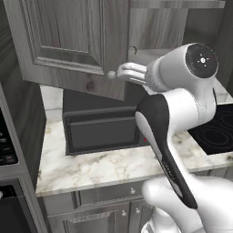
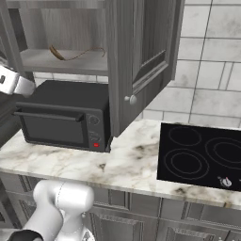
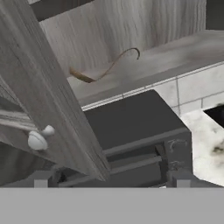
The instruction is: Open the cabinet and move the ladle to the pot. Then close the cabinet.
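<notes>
"Looking along the hand, where did your gripper [image 3: 111, 181] stand?"

"Its jaws stood wide apart, one tip at each lower corner of the hand view, and you held nothing between them. In the left base view the gripper [image 1: 124, 73] pointed at the round silver knob [image 1: 111, 75] of the left door [image 1: 68, 41], with its fingertips just beside the knob. Whether they touched it, I could not tell."

"And the cabinet [image 2: 61, 28] you were working on?"

"Both of its doors stood swung out. In the right base view the right door [image 2: 141, 56] hung edge-on over the counter [image 2: 127, 164], with its own knob [image 2: 131, 99] low on the frame. In the hand view the left door [image 3: 43, 109] crossed your picture at a slant, with its knob [image 3: 37, 140] near the lower left."

"Where was the ladle [image 2: 70, 54]?"

"It lay flat on the bottom shelf [image 2: 42, 61] inside the cabinet, well apart from your gripper. Its brown bowl lay at the left in the right base view and its thin dark stem curved off to the right. The hand view showed the ladle [image 3: 105, 70] on that same shelf, above the black microwave [image 3: 131, 140]. The microwave [image 2: 61, 117] sat on the marble counter directly below the cabinet, and the black stovetop [image 2: 202, 155] lay further right."
</notes>
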Tool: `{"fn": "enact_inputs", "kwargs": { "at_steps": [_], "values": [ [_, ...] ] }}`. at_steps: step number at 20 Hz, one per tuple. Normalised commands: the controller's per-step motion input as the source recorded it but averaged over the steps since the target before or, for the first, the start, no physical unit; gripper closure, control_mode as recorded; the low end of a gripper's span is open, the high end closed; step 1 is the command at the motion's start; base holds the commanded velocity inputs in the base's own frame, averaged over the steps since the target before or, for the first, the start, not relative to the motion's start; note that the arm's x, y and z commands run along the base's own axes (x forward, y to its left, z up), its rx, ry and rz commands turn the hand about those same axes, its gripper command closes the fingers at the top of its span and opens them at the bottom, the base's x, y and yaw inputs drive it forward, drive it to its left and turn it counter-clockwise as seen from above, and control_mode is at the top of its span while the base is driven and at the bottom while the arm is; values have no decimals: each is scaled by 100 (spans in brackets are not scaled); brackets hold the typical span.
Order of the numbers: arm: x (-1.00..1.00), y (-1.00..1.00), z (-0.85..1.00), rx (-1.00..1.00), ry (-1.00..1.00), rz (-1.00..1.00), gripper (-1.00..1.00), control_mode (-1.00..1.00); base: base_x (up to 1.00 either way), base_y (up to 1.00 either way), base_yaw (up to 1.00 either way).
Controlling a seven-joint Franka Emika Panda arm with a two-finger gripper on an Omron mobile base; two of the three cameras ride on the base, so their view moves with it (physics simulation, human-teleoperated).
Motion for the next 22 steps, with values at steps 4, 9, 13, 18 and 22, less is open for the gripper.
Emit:
{"fn": "enact_inputs", "kwargs": {
  "at_steps": [4, 9, 13, 18, 22],
  "values": [
    [10, -37, 0, 30, 0, 1, -100, -100, 0, 0, 0],
    [26, -18, -4, 30, 0, 8, -100, -100, 0, 0, 0],
    [29, -14, -2, 26, 0, 13, -100, -100, 0, 0, 0],
    [44, -4, -11, 22, 0, 14, -100, -100, 0, 0, 0],
    [60, 0, -23, 9, 0, 10, -100, -100, 0, 0, 0]
  ]
}}
